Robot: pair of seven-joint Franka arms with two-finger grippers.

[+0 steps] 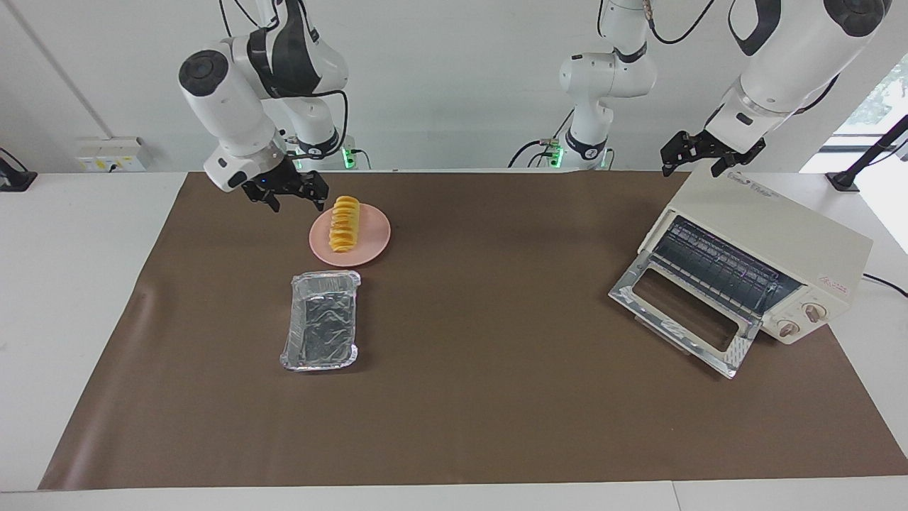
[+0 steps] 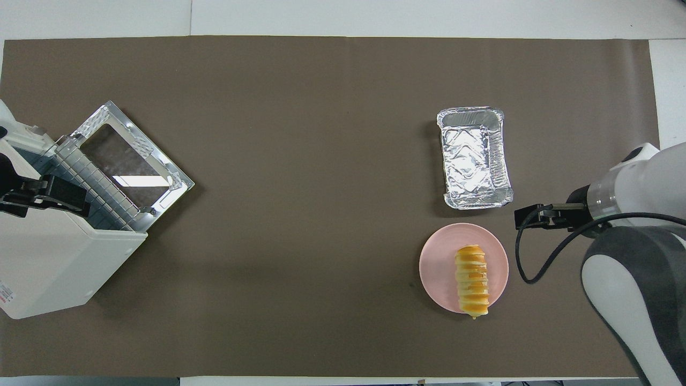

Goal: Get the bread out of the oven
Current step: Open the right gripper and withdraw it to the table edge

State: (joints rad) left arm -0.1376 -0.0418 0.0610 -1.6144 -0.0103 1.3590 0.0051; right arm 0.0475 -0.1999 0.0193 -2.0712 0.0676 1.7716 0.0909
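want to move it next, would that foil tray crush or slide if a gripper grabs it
The foil tray looks thin and crinkled, so its walls would probably dent under a pinch. It holds nothing, so it is likely light and may skid on the brown mat if pushed. Its flat base makes tipping unlikely.

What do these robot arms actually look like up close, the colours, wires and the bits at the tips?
Both arms are glossy white rounded tubes with dark grey bands and round dark caps at the joints. Loose black cables loop along them. Each ends in a small black two-finger end effector: the right end effector and the left end effector. Green lights glow at the bases.
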